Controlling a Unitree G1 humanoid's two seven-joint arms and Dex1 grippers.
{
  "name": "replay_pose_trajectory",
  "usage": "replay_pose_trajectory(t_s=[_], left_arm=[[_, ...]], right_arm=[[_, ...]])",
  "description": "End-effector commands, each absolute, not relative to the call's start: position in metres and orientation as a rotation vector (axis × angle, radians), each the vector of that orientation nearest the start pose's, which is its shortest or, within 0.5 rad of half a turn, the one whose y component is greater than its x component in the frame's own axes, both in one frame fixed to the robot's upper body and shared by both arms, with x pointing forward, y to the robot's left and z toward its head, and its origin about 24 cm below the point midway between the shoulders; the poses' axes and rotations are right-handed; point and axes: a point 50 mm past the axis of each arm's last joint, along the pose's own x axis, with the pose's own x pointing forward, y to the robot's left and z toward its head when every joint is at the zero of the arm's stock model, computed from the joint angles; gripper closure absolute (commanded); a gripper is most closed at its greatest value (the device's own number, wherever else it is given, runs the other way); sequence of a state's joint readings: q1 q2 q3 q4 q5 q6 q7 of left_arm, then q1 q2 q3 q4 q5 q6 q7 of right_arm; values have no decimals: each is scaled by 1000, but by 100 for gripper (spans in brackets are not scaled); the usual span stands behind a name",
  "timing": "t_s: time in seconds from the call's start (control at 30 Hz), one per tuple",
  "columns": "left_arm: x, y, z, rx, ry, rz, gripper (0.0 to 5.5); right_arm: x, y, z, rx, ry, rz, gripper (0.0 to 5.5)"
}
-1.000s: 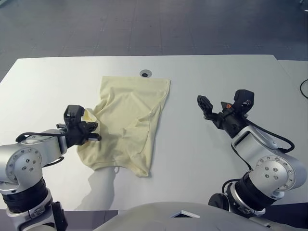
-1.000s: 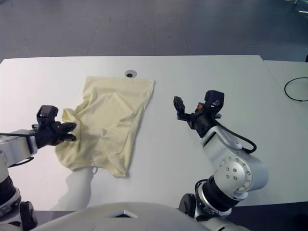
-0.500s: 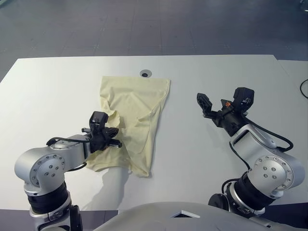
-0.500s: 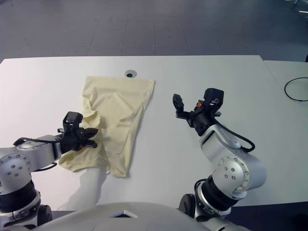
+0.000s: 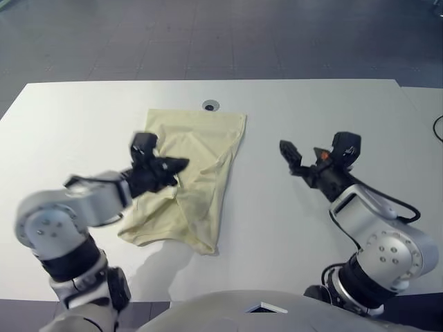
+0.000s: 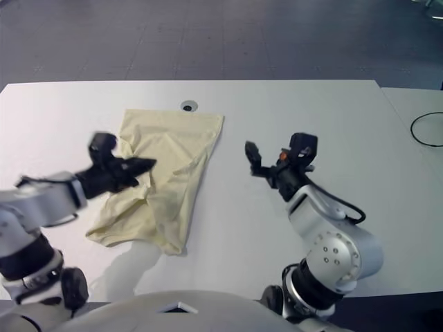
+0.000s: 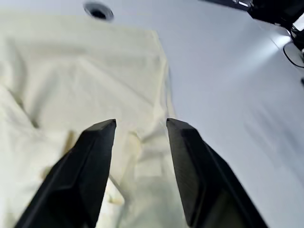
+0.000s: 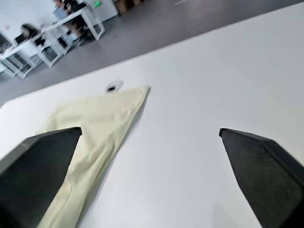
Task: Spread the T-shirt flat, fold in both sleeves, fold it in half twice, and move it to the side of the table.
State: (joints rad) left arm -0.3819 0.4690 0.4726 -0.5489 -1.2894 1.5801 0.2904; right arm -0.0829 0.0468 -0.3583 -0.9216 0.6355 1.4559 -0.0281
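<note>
White table (image 5: 83, 111) — T-shirt (image 5: 208, 138) (rumpled) beneath left gripper (image 7: 140, 124).

A: What moved?
B: left gripper (image 5: 176, 166) swept inward from the T-shirt (image 5: 211, 142) left edge, now lifted over its middle, fingers apart
A: Shirt itself?
B: left sleeve side dragged in, bunched over the body, outline narrower

Cream T-shirt (image 6: 169, 176), crumpled, lies on white desk (image 6: 332, 104) left of ctr, one straight edge just beside grommet hole (image 6: 187, 106) nr far edge. L gripper (image 6: 138, 166) over T-shirt's left part, blurred. R gripper (image 6: 277, 153), fingers spread, above bare desk right of T-shirt.
</note>
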Motion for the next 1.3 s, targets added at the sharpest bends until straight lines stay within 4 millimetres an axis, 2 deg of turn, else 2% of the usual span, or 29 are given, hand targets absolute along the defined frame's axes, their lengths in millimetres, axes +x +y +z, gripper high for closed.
replay_pose_trajectory(t_s=[0.03, 0.13, 0.23, 0.3, 0.4, 0.6, 0.67, 0.77, 0.9, 0.97, 1.07, 1.2, 1.3], left_arm=[[239, 218, 195, 144, 389, -420, 276], [241, 253, 183, 298, 347, -529, 228], [230, 287, 163, 559, 361, -685, 175], [220, 303, 147, 662, 411, -763, 147], [208, 312, 128, 793, 477, -913, 102], [189, 336, 104, 1216, 567, -1216, 11], [184, 338, 100, 1348, 533, -1328, 11], [181, 333, 97, 1502, 392, -1446, 11], [174, 333, 97, 1628, 270, -1623, 11], [165, 330, 95, 1639, 185, -1750, 11], [155, 321, 91, 1606, 36, -1849, 11], [149, 302, 88, 1546, -171, -1847, 11], [150, 293, 86, 1518, -253, -1813, 11]], right_arm=[[182, -154, 139, 54, 410, 497, 10], [179, -161, 140, -242, 432, 681, 10], [177, -166, 125, -560, 478, 886, 10], [173, -168, 112, -683, 508, 1010, 10], [170, -169, 95, -865, 502, 1151, 10], [168, -170, 83, -923, 481, 1187, 10], [165, -170, 80, -926, 480, 1189, 10], [163, -169, 77, -931, 473, 1199, 10], [162, -170, 73, -940, 471, 1199, 10], [164, -170, 72, -944, 461, 1184, 10], [168, -168, 72, -939, 442, 1151, 10], [171, -167, 73, -936, 429, 1117, 10], [172, -165, 72, -936, 422, 1109, 10]])
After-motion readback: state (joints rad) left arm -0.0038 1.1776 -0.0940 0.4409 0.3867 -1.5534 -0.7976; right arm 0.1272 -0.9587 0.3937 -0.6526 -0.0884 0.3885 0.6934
